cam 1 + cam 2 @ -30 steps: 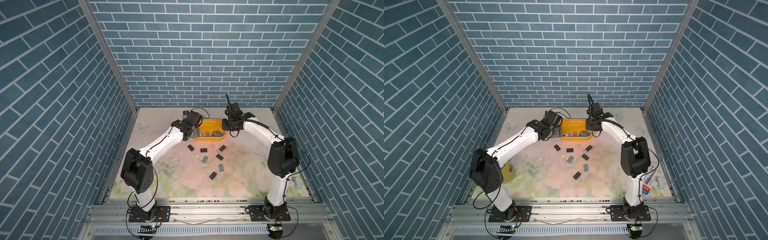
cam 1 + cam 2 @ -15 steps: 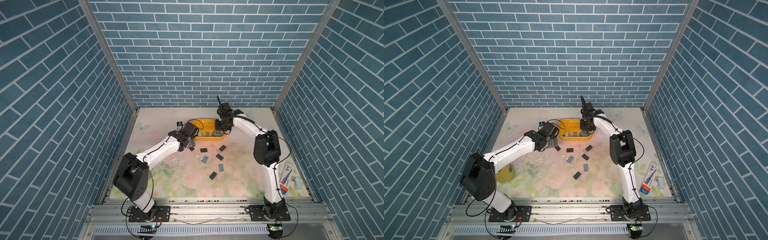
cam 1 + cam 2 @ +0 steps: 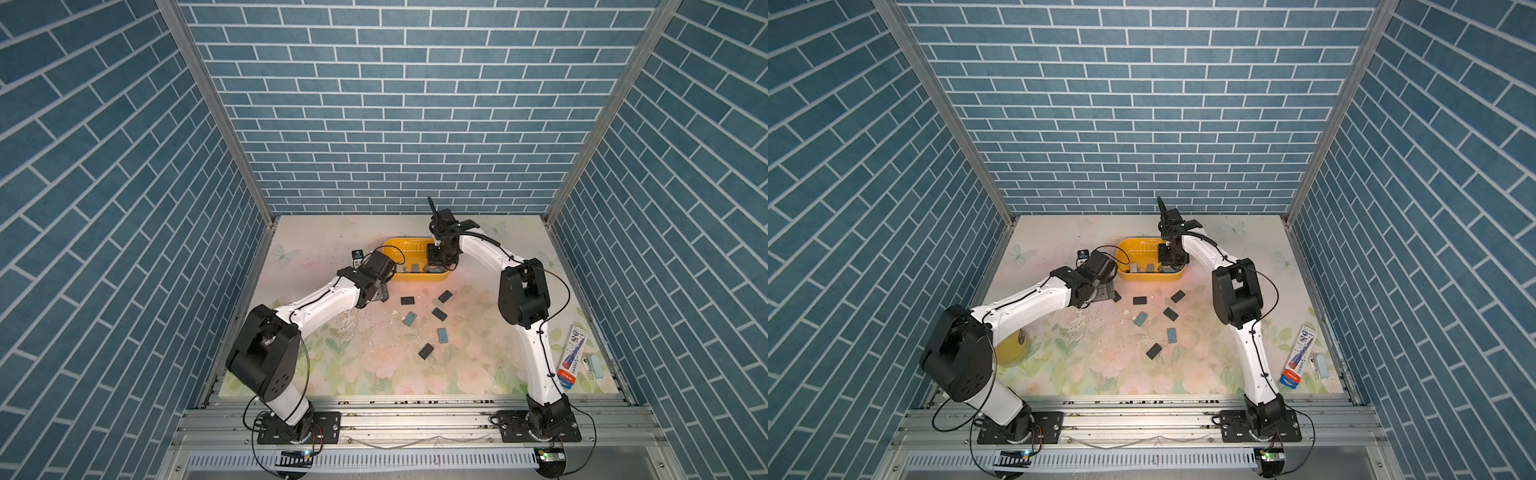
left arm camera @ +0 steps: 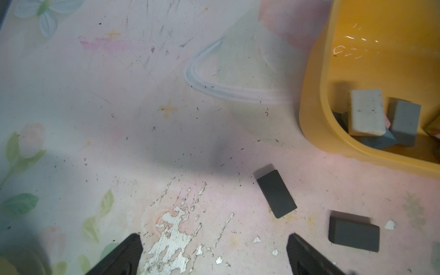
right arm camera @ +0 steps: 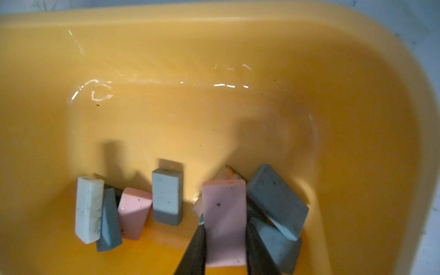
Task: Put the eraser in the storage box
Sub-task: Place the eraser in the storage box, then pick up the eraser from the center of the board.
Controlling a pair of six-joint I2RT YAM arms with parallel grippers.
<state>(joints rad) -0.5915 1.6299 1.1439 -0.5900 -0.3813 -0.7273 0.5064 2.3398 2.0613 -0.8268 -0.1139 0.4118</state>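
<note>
The yellow storage box (image 3: pixel 399 242) (image 3: pixel 1129 243) stands at the back of the table, with several erasers inside. My right gripper (image 5: pixel 225 223) reaches down into the box (image 5: pixel 214 47). Its fingers press both sides of a pink eraser (image 5: pixel 225 202), which stands among grey and blue ones. In both top views that gripper (image 3: pixel 436 262) (image 3: pixel 1168 262) is over the box's right end. My left gripper (image 4: pixel 214 235) is open and empty, low over the table just outside the box's near left corner (image 4: pixel 314 95). A dark eraser (image 4: pixel 276 196) lies just ahead of it and another (image 4: pixel 353 235) beside it.
Several dark and blue erasers (image 3: pixel 439 313) lie loose on the floral mat in front of the box. A round yellow cup (image 3: pixel 1013 347) stands behind the left arm. A packaged tube (image 3: pixel 572 353) lies at the right edge. Brick walls close in three sides.
My left gripper has drawn back from the box to the table beside it and opened fully. My right gripper has swung left over the box and gone down inside with the pink eraser.
</note>
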